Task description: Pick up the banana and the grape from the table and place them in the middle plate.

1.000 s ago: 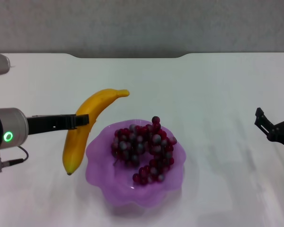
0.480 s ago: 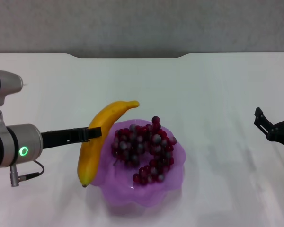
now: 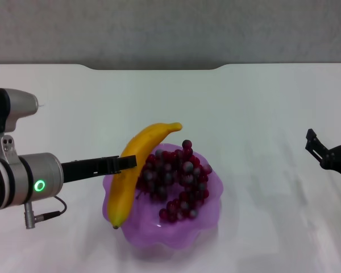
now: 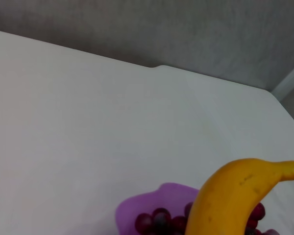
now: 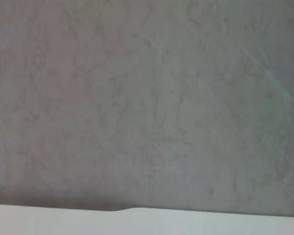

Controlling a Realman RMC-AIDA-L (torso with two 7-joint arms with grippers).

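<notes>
A yellow banana [image 3: 137,165] hangs above the left rim of the purple scalloped plate [image 3: 207,213], with my left gripper [image 3: 128,162] shut on its middle. Its tip points down over the plate's left edge. The left wrist view shows the banana [image 4: 230,200] close up over the plate [image 4: 142,210]. The bunch of dark red grapes [image 3: 173,179] lies inside the plate. My right gripper [image 3: 329,145] hovers at the far right over the white table [image 3: 256,108], its fingers spread with nothing between them.
The table's far edge has a notch [image 3: 153,67] against the grey wall. The right wrist view shows only the wall and a strip of table edge [image 5: 137,215].
My left arm has carried the banana to the right, from beside the plate to over its left rim. The right arm has stayed still.
</notes>
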